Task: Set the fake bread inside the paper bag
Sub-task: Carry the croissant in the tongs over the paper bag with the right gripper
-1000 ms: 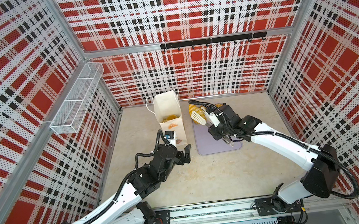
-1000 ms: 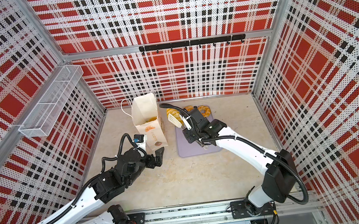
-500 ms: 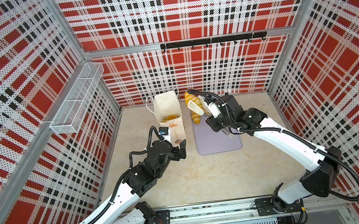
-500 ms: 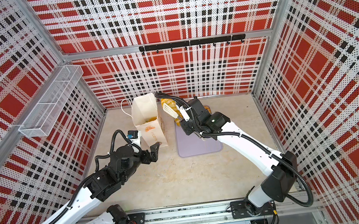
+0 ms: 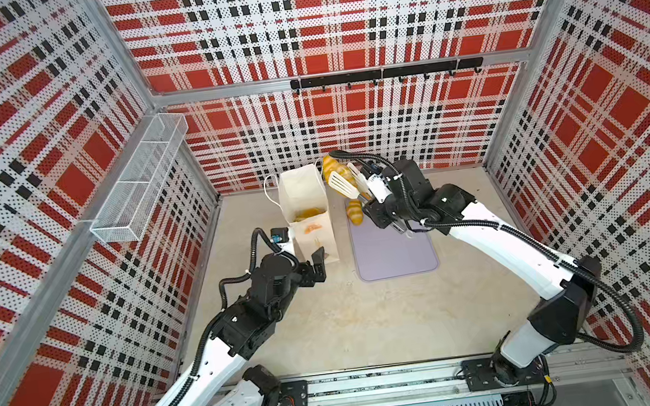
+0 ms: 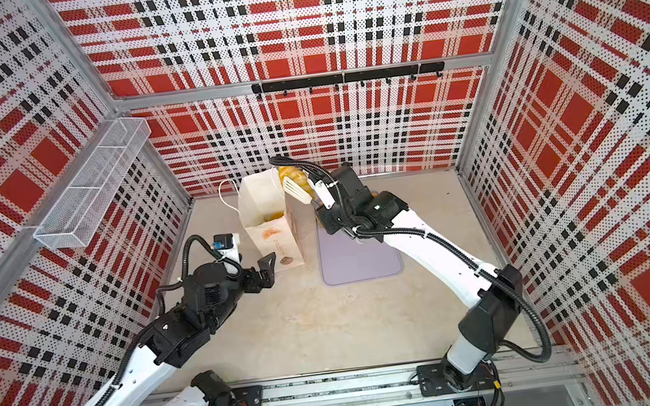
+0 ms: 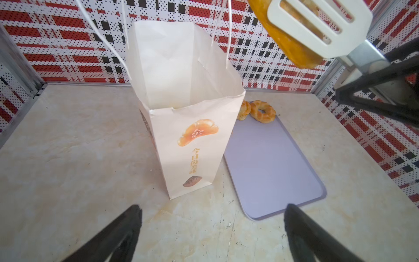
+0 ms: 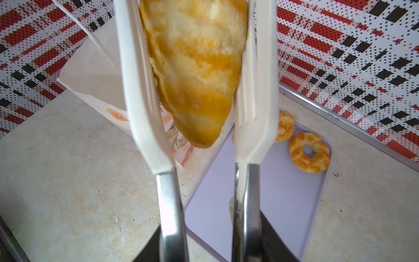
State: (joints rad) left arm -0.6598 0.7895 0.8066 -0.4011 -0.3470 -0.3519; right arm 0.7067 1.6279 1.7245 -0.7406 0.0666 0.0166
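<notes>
The paper bag (image 5: 312, 234) stands open and upright, and in both top views golden bread (image 6: 273, 217) shows inside it. My right gripper (image 5: 373, 200) is shut on white tongs (image 8: 140, 90), which clamp a golden croissant (image 8: 195, 68). The croissant (image 5: 329, 164) hangs high beside the bag's mouth, on the tray side. A ring doughnut (image 7: 263, 111) and a swirl bun (image 7: 244, 110) lie at the far end of the lilac tray (image 5: 393, 254). My left gripper (image 7: 213, 209) stands open and empty, high in front of the bag.
A white wire-mesh basket (image 5: 139, 192) hangs on the left wall. A black hook rail (image 5: 383, 73) runs along the back wall. Plaid walls close in three sides. The tray (image 8: 249, 192) lies right of the bag, almost touching it.
My right gripper has lifted the tongs and croissant off the tray, up and left to the bag's mouth. The left gripper has moved left and slightly up, still open.
</notes>
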